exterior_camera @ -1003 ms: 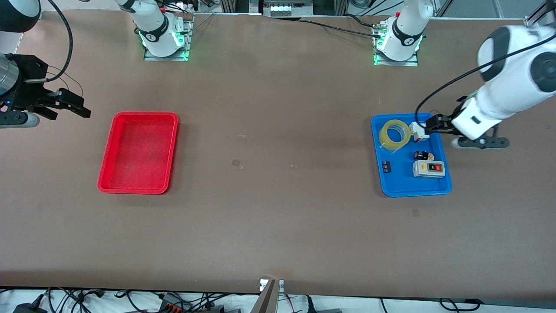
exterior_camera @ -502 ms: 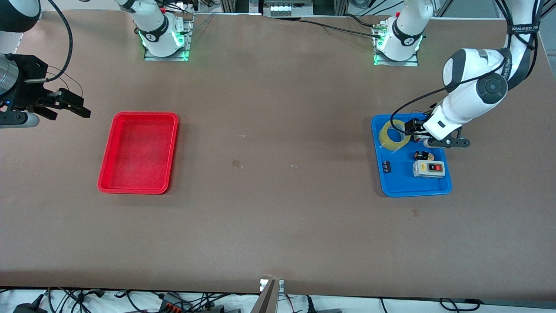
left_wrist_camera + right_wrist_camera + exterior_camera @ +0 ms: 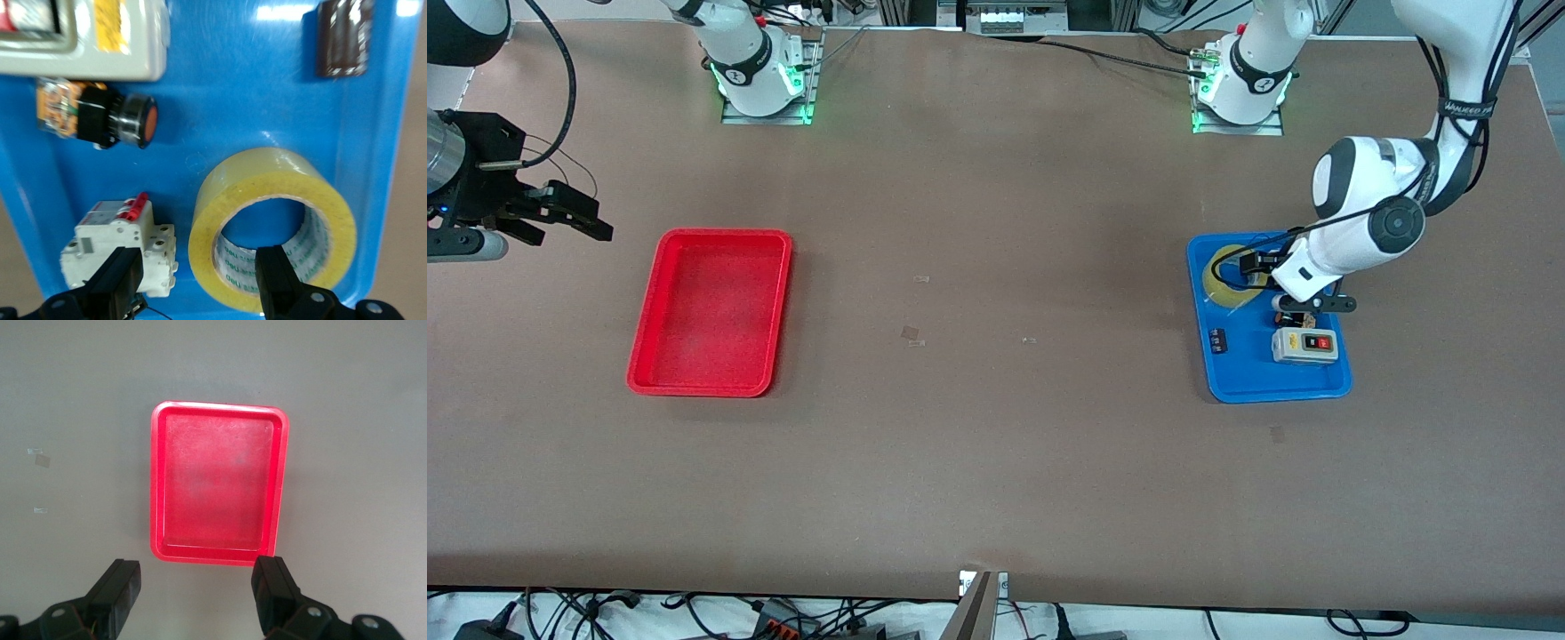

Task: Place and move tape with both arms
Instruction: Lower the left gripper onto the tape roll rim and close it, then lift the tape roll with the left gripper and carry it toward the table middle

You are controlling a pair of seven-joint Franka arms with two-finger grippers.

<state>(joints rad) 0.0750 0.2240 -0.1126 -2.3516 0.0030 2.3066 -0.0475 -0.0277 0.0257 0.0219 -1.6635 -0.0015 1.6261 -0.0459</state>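
Tape (image 3: 1230, 278) lies flat in my blue tray (image 3: 1249, 382) at the left arm's end of the table, in the part of the tray farther from the front camera. My left gripper (image 3: 200, 283) hangs low over it, jaws apart, one finger (image 3: 277, 273) over the hollow core and the other over the white circuit breaker (image 3: 120, 247) just beside the roll; whether either finger touches anything I cannot tell. Nearer the camera in the same tray sit a grey switch box (image 3: 1304, 346), a pushbutton (image 3: 110, 120) and a small dark part (image 3: 1217, 340). My right gripper (image 3: 197, 593) waits, jaws apart, in the air beside the red tray (image 3: 710, 311).
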